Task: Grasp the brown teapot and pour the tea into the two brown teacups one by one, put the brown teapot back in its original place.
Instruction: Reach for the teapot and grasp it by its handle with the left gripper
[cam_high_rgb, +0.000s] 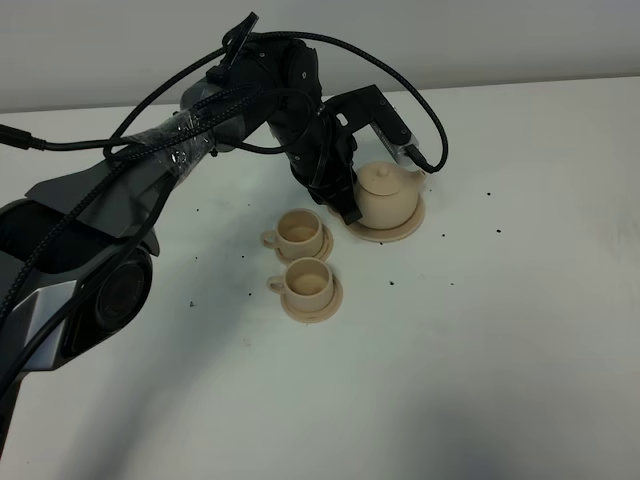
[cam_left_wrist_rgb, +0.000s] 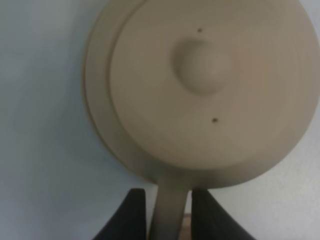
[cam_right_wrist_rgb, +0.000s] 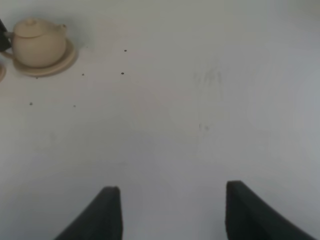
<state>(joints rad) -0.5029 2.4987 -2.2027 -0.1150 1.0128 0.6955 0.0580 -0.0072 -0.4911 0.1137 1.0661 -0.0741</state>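
Observation:
The brown teapot (cam_high_rgb: 388, 193) stands upright on its wide saucer, the original place (cam_high_rgb: 386, 233), behind and to the right of the two brown teacups (cam_high_rgb: 300, 232) (cam_high_rgb: 308, 279), each on its own small saucer. My left gripper (cam_high_rgb: 350, 205) is at the teapot's left side, shut on the loop handle. The left wrist view looks down on the lid of the teapot (cam_left_wrist_rgb: 210, 100), and the left gripper (cam_left_wrist_rgb: 170, 217) has one black finger pressed on each side of the handle. My right gripper (cam_right_wrist_rgb: 172, 215) hangs open over bare table, far from the teapot (cam_right_wrist_rgb: 37, 42).
The left arm and its cables (cam_high_rgb: 200, 130) reach in from the left over the white table (cam_high_rgb: 480, 340). Small dark specks dot the surface. The right arm is outside the exterior high view.

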